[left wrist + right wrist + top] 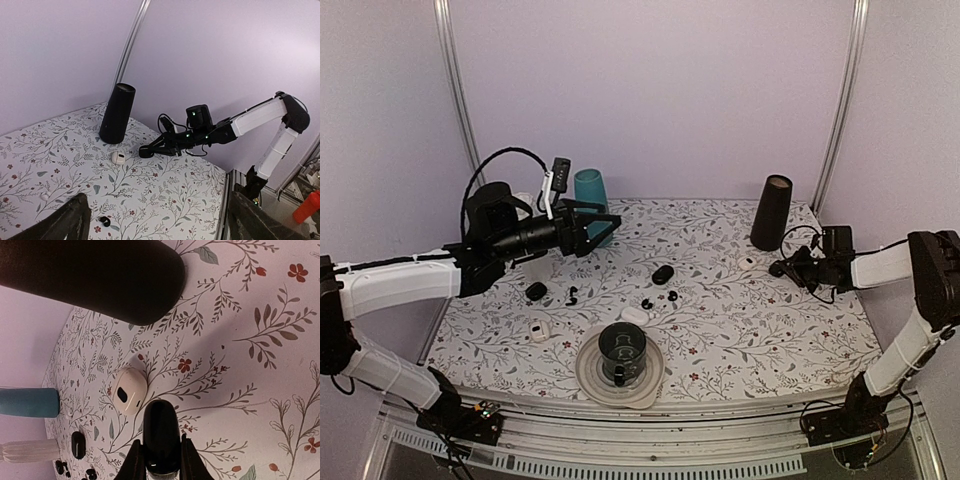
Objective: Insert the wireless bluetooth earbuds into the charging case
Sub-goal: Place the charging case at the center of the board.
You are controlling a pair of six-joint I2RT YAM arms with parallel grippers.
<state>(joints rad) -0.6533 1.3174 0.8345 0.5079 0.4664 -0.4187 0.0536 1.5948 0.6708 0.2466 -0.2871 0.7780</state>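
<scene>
Small black earbuds (571,296) (647,302) (672,296) lie loose on the floral tabletop near its middle; one earbud (104,220) also shows in the left wrist view. My right gripper (785,268) (160,441) is low over the table at the right and shut on a black pebble-shaped charging case (161,432) (146,151), whose lid looks closed. A white case (129,390) lies just beyond it. My left gripper (592,226) (165,230) hangs open and empty high over the back left.
Two more black cases (662,273) (536,291) and white cases (634,314) (538,329) (748,262) lie about. A tall black cylinder (771,212) stands at the back right and a teal cup (590,190) at the back left. A dark cup on a plate (590,375) sits at the front.
</scene>
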